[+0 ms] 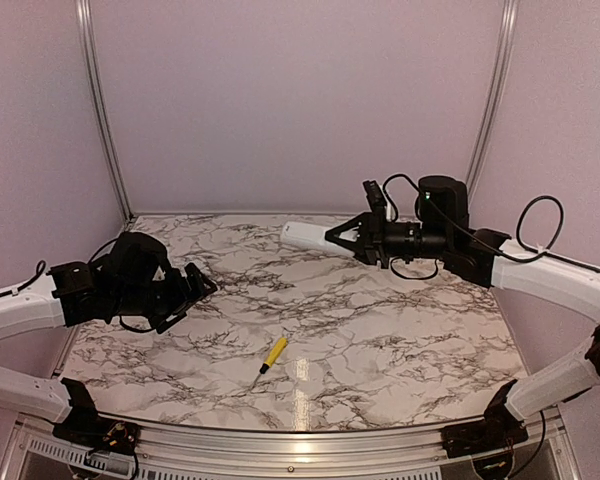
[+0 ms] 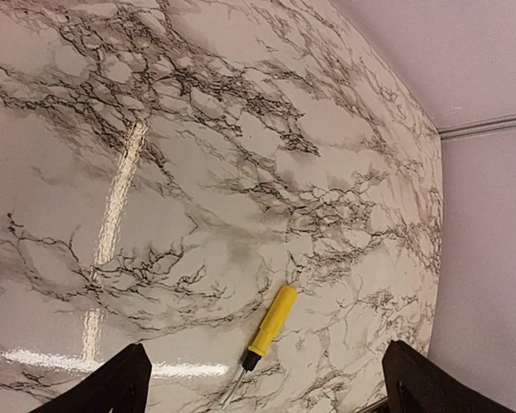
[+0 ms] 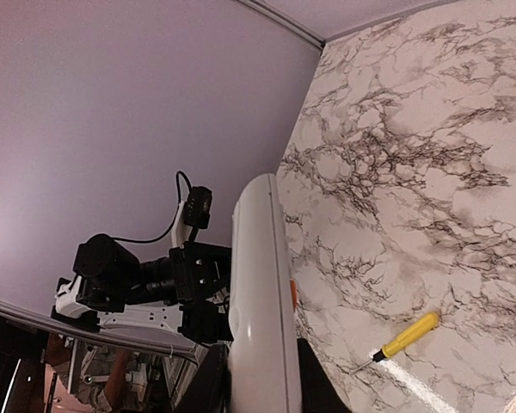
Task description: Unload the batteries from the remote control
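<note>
bolted at the near edge of the marbled table (image 1: 380,330), two arms reach inward, seen from overhead. left gripper (image 1: 195,285) hovers over the left side, jaws spread wide and holding nothing. right gripper (image 1: 332,237) is raised over the far right of the table, clamped on one end of the remote control (image 1: 302,236), which juts level toward the left, clear of the surface. yellow-handled screwdriver (image 1: 272,354) lies alone on the near middle of the marble, well apart from both grippers.

from the left wrist, two dark fingers (image 2: 112,387) stand wide apart, the screwdriver lying untouched on the table between and beyond them.

from the right wrist, the white remote control rises up the frame from pinched fingers (image 3: 314,387), the screwdriver on the marble beyond, the left arm (image 3: 146,284) in the background.
</note>
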### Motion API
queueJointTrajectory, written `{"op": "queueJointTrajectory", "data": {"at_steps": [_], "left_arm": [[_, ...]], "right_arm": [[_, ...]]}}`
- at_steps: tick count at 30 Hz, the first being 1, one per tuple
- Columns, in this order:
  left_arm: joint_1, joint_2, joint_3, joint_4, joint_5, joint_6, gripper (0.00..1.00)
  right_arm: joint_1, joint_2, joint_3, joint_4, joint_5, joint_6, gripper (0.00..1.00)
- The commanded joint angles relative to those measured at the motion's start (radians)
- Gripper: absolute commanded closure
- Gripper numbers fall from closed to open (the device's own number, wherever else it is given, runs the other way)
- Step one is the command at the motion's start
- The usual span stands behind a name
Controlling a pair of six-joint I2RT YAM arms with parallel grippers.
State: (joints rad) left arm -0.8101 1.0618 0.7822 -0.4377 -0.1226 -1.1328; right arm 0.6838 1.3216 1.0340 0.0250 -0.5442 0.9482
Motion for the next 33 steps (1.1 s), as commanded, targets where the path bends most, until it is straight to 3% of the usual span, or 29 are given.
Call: {"op": "queueJointTrajectory", "data": {"at_steps": [1, 9, 19, 33], "left_arm": [[-0.008, 0.047, 0.031, -0.089, 0.001, -0.045, 0.01], [-0.015, 0.079, 0.105, -0.163, -0.024, -0.011, 0.01], [-0.007, 0.015, 0.074, -0.149, -0.014, 0.024, 0.01], [0.012, 0.220, 0.356, -0.194, 0.134, 0.312, 0.02]], "right_arm": [[-0.021, -0.009, -0.007, -0.002, -0.032, -0.039, 1.00], [-0.043, 0.023, -0.012, -0.003, -0.060, -0.072, 1.00], [-0.043, 0.089, -0.011, 0.029, -0.106, -0.061, 1.00], [-0.042, 0.110, 0.023, -0.072, -0.128, -0.125, 1.00]]}}
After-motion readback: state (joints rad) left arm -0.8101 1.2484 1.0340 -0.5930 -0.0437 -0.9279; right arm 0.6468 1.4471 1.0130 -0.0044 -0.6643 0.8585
